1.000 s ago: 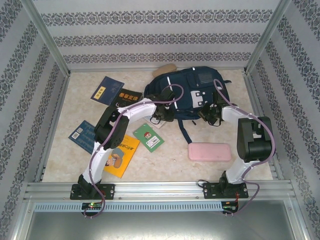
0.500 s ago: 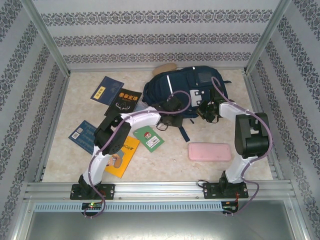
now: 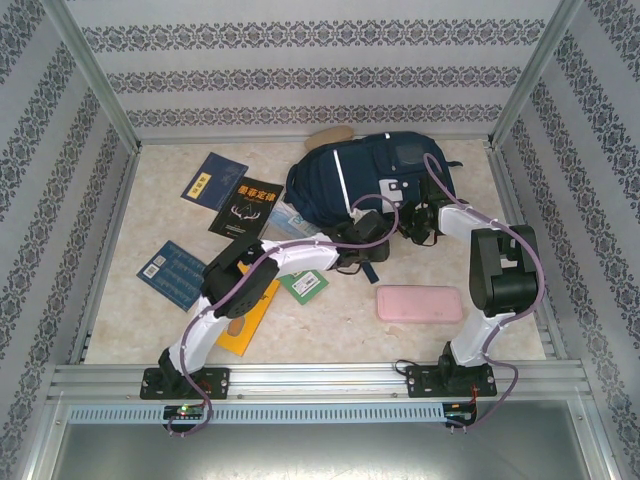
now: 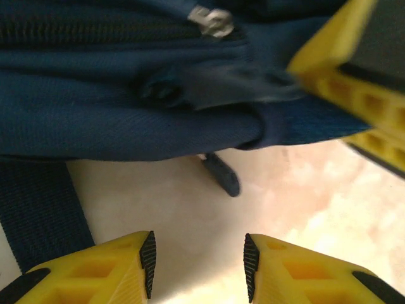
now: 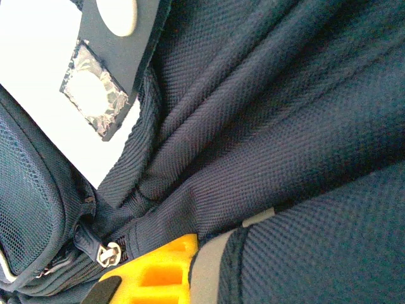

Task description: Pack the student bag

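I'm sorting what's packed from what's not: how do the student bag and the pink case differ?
The student bag is navy, bulky and crumpled; the pink case is flat and rectangular. The student bag lies far back; the pink case lies nearer the front edge. Both rest on the table.

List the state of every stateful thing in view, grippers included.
student bag: lying on table, whether unzipped cannot tell
left gripper: open, empty, at bag's near edge
right gripper: shut on bag fabric
pink case: closed, flat on table
black book: closed, flat
green booklet: closed, partly under left arm
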Robot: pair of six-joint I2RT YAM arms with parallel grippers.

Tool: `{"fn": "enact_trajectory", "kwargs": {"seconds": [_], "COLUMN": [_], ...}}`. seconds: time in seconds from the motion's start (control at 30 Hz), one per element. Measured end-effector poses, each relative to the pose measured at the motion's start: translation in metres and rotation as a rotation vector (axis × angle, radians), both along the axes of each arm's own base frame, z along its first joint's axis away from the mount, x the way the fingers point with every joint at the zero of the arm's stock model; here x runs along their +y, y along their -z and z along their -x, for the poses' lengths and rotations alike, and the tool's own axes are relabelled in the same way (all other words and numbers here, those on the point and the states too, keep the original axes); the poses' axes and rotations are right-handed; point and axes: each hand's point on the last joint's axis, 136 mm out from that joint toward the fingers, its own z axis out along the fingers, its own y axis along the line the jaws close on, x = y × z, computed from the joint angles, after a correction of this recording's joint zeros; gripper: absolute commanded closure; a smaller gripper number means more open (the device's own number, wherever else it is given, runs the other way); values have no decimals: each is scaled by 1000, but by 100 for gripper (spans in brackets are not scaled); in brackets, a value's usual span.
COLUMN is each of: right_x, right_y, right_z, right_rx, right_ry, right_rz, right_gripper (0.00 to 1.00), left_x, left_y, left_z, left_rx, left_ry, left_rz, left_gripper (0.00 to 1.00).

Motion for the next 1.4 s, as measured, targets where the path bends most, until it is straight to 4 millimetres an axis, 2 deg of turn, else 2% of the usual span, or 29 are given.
{"fn": "enact_trajectory", "kwargs": {"seconds": [0.03, 0.17, 0.43, 0.7, 0.77, 0.93, 1.1, 1.2, 1.4], "right_x": [0, 2, 3, 3, 4, 5, 5, 5, 5], "right_y": [0, 1, 3, 4, 4, 2, 1, 1, 1], "right_z": [0, 0, 2, 2, 2, 2, 2, 3, 7], "right_rx": [0, -3, -11, -30, -34, -37, -40, -38, -26], "right_ry": [2, 6, 4, 7, 7, 14, 14, 13, -4], "right_rz": [-4, -16, -23, -31, -35, -48, -49, -49, -48], "right_gripper": [100, 100, 100, 100, 100, 100, 100, 100, 100], "left_x": [1, -9, -15, -16, -15, -6, 0, 16, 73], "left_y": [4, -4, 1, 5, 6, 10, 10, 9, 9], "left_z": [-2, -13, -23, -34, -35, -34, -33, -27, -12], "left_rx": [-1, -14, 1, 13, 15, 24, 23, 20, 45], "left_ry": [-18, -65, -130, -205, -223, -276, -301, -315, -362], "left_rz": [-3, 59, 73, 10, -19, -76, -90, -116, -193], "left_gripper": [57, 57, 57, 65, 71, 100, 100, 100, 100]}}
